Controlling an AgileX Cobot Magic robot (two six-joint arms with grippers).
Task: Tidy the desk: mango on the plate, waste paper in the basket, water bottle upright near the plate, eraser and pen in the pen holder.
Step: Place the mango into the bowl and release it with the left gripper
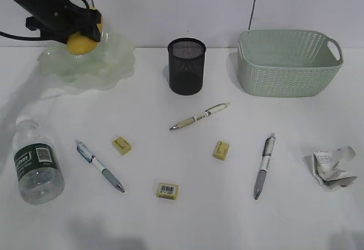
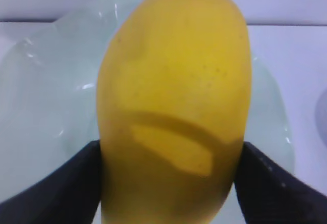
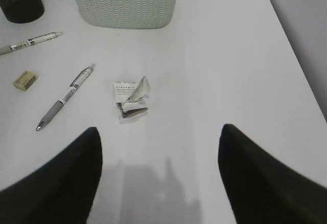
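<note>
- On the far left of the plain white desk [image 1: 227, 216] you had the small clear plastic water bottle [image 1: 35, 163] with its dark green label lying on its side, cap toward the back, well short of the plate.
- Behind it, your left gripper [image 1: 85, 35] held the smooth yellow-orange mango [image 2: 171, 101] over the pale green glass plate with the ruffled rim [image 1: 111, 62]; the dark fingers [image 2: 56, 188] stood wide and pressed both flanks of the fruit. You could not tell whether the mango touched the glass.
- In front of the plate lay a blue-and-white pen [image 1: 100, 166], and near it three small yellow erasers: one [image 1: 121, 145] beside the pen, one with a barcode [image 1: 167, 190] nearest you, one [image 1: 221, 150] toward the middle.
- At centre back stood your black wire-mesh pen holder [image 1: 186, 66], upright, with a cream pen [image 1: 200, 116] lying slantwise in front of it.
- Right of centre lay a grey-and-silver pen [image 1: 264, 167].
- At the right rear sat the sage-green perforated plastic basket [image 1: 290, 62].
- The crumpled waste paper [image 1: 331, 167] with printed text lay on the desk at the far right, well apart from the basket.
- Your right gripper [image 3: 159, 178] hovered above the desk just short of that paper, its black fingers [image 3: 56, 183] spread wide with nothing between them.
</note>
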